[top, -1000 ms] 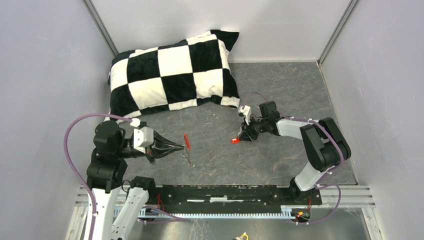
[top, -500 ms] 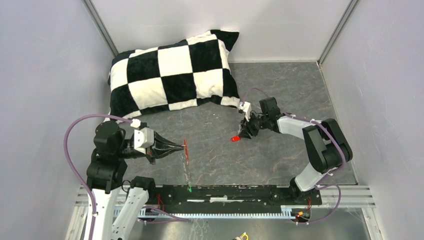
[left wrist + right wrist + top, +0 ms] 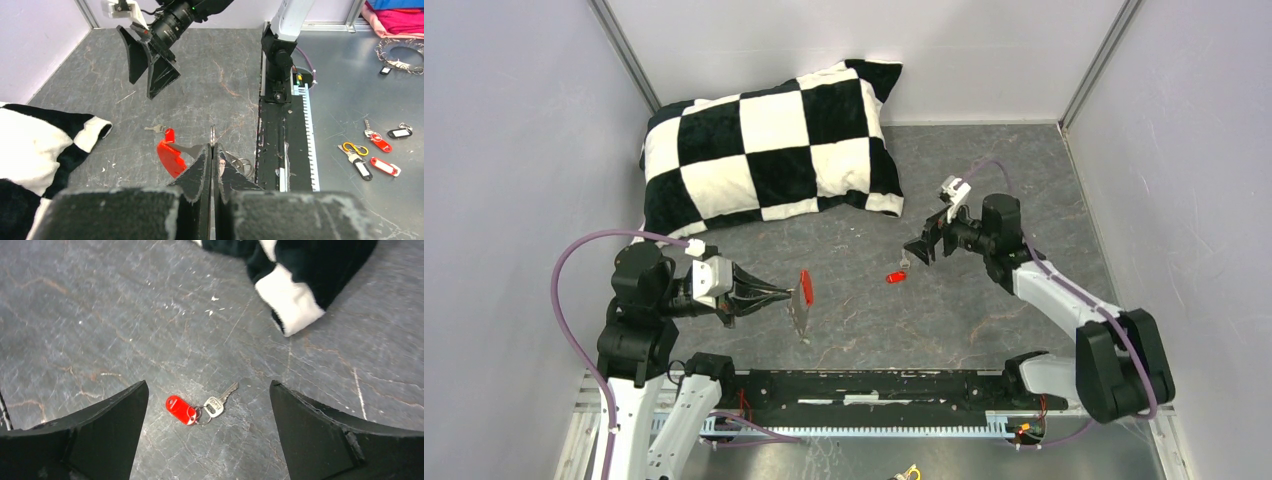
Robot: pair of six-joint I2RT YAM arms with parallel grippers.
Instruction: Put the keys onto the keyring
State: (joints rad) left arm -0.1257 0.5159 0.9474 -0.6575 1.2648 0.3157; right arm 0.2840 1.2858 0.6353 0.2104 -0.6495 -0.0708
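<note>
step: pick red key [image 3: 180, 409]
left fingers [image 3: 196, 175]: pinching keyring [image 3: 170, 156]
right fingers [image 3: 95, 432]: wide above key
next: descend, close

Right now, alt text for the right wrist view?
A small silver key ringed to a red tag lies on the grey table, framed between the two black fingers of the open right hand. A corner of the black-and-white pillow shows at the top right.
</note>
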